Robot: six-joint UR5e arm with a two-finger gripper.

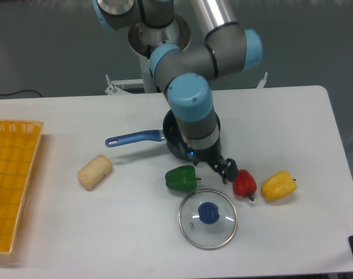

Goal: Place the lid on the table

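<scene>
The lid (208,219), a round clear glass disc with a metal rim and a blue knob, lies flat on the white table (292,125) near the front edge. My gripper (222,168) hangs above and behind it, between the green and red peppers. Its jaws stand apart with nothing between them, and it is clear of the lid. The dark frying pan (171,139) with a blue handle sits behind the gripper, mostly hidden by my arm.
A green pepper (181,178) lies left of the gripper, with a red pepper (244,183) and a yellow pepper (278,185) to its right. A beige bread-like piece (95,172) lies further left. A yellow-orange grid tray (10,186) is at the left edge.
</scene>
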